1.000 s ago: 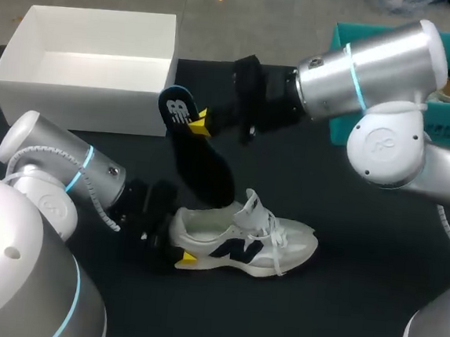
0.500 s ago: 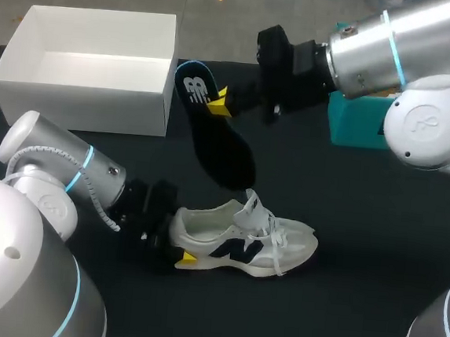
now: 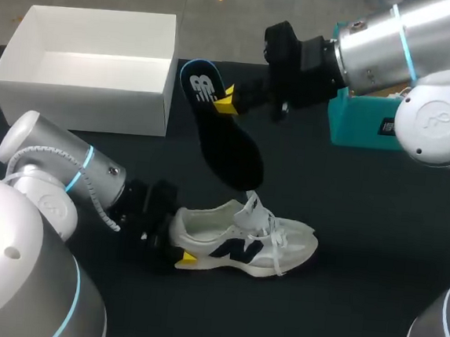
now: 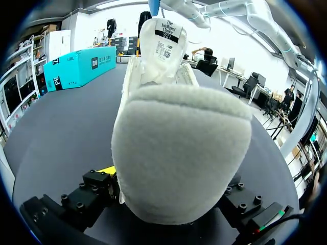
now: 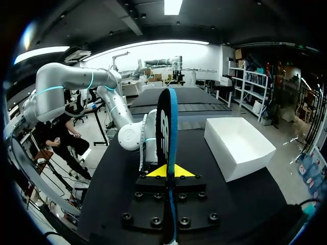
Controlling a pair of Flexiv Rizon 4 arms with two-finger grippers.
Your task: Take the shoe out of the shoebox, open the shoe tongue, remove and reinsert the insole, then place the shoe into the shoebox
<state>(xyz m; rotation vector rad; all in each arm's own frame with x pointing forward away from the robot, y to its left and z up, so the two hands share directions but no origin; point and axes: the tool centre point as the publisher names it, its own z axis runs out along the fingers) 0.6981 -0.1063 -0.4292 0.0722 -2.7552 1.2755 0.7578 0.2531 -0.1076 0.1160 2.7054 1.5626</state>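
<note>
Shoe (image 3: 242,245) in white rests on the dark surface (image 3: 346,226), its heel clamped between the fingers of the left hand (image 3: 172,251). Just behind the shoe, the black insole (image 3: 227,141) hangs tilted in the air, its lower tip close above the raised tongue, its upper end pinched by the closed right hand (image 3: 226,100). Farther behind the shoe, toward the left arm's side, the white shoebox (image 3: 80,108) stands open.
</note>
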